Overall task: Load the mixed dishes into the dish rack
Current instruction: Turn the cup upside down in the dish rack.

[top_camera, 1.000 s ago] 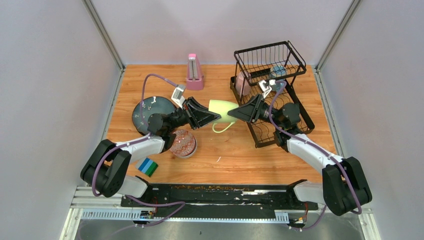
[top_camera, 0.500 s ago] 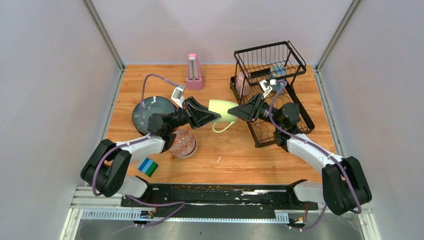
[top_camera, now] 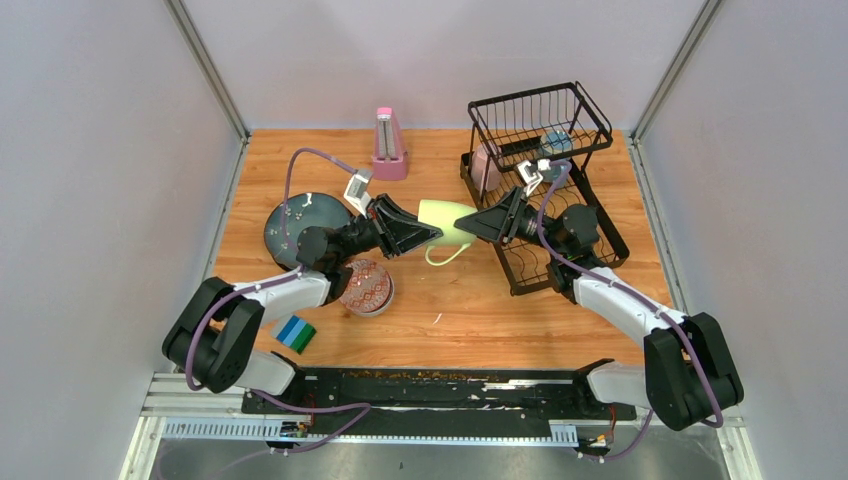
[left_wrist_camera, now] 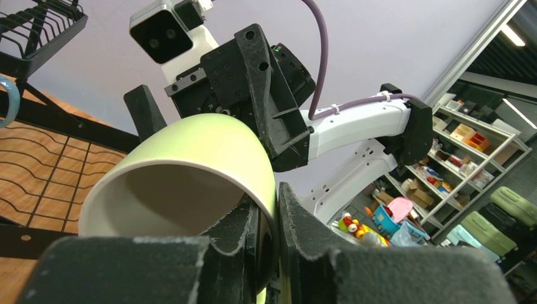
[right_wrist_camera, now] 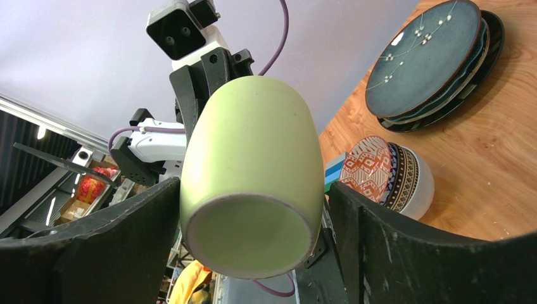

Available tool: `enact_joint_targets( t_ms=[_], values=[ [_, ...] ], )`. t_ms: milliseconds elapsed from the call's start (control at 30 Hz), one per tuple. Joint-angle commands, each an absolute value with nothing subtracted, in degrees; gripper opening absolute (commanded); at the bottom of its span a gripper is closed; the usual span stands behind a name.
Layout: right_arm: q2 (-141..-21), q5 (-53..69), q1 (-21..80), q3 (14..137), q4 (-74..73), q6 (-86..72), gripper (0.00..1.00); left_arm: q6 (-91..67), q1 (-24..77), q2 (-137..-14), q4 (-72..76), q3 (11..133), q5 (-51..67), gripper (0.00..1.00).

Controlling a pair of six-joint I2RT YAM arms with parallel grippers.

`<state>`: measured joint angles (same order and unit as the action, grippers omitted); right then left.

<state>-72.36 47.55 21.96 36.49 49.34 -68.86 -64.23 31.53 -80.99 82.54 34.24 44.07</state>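
Observation:
A pale green mug [top_camera: 447,219] hangs on its side in the air between the two arms, left of the black wire dish rack [top_camera: 515,268]. My left gripper [top_camera: 434,236] is shut on the mug's wall at the rim [left_wrist_camera: 273,209], one finger inside and one outside. My right gripper [top_camera: 463,226] stands open, its fingers [right_wrist_camera: 126,234] straddling the mug's base [right_wrist_camera: 253,234] closely on both sides. Several blue-grey plates [top_camera: 300,225] lie stacked at the left. A stack of patterned bowls [top_camera: 368,288] sits in front of them. A pink-white mug [top_camera: 487,168] stands in the rack.
A pink metronome [top_camera: 388,145] stands at the back, left of the rack's tall basket [top_camera: 540,100], which holds a bluish item [top_camera: 555,143]. A blue-green striped block [top_camera: 295,333] lies near the left arm's base. Grey walls close in both sides.
The mug and the left arm have stayed put. The right gripper has edged slightly further around the mug's base.

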Motion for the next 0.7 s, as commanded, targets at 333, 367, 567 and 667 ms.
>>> enact_joint_targets(
  t_ms=[333, 367, 567, 667],
  values=[
    [-71.73, 47.81, 22.28, 38.68, 49.75, -68.01, 0.59, -64.01, 31.72, -80.45, 88.68, 36.84, 41.97, 0.01],
    [-71.72, 47.74, 22.24, 38.67, 49.72, -68.02, 0.55, -64.63, 31.7, -80.57, 88.68, 36.83, 41.71, 0.03],
    [-71.36, 46.63, 22.22, 38.44, 48.72, -67.7, 0.44, -66.79, 31.73, -81.77, 88.69, 37.64, 42.16, 0.21],
    [-70.58, 45.15, 22.08, 37.54, 47.75, -67.41, 0.4, -67.03, 31.68, -81.78, 88.71, 37.47, 42.47, 0.34]
  ],
)
